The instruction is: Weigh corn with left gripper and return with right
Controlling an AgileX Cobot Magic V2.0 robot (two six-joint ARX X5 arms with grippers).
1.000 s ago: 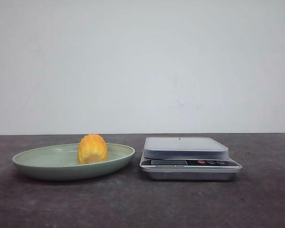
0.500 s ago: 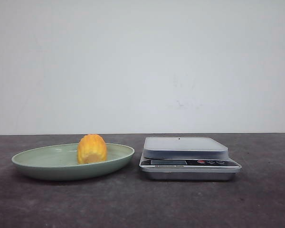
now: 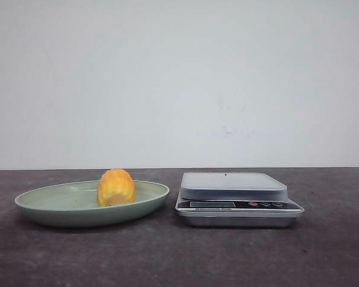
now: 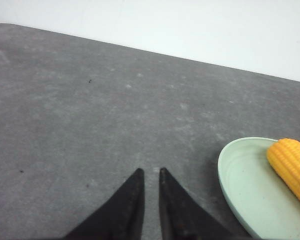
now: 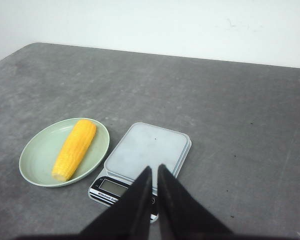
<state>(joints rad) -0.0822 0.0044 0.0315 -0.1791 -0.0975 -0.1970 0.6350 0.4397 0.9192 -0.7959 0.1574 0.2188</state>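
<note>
Left gripper [image 4: 149, 172]: black fingers nearly together, a thin gap between the tips, nothing between them; it hangs over bare table, with the plate off to one side.
Right gripper [image 5: 154, 169]: fingers likewise drawn close, holding nothing; its tips show in front of the scale's display end.
Table [image 3: 167, 257]: dark grey, speckled, carrying the plate and the scale.
Plate [image 3: 42, 206]: pale green, shallow, on the left of the table, just beside the scale without touching it.
Corn [image 3: 115, 187]: yellow-orange cob lying in the plate; from the front only its rounded end shows, while the right wrist view shows it lying lengthwise [image 5: 75, 148].
Scale [image 3: 233, 185]: silver, flat tray on top, display and buttons facing the robot, nothing on the tray.
Wall [image 3: 179, 84]: plain white, behind the table.
</note>
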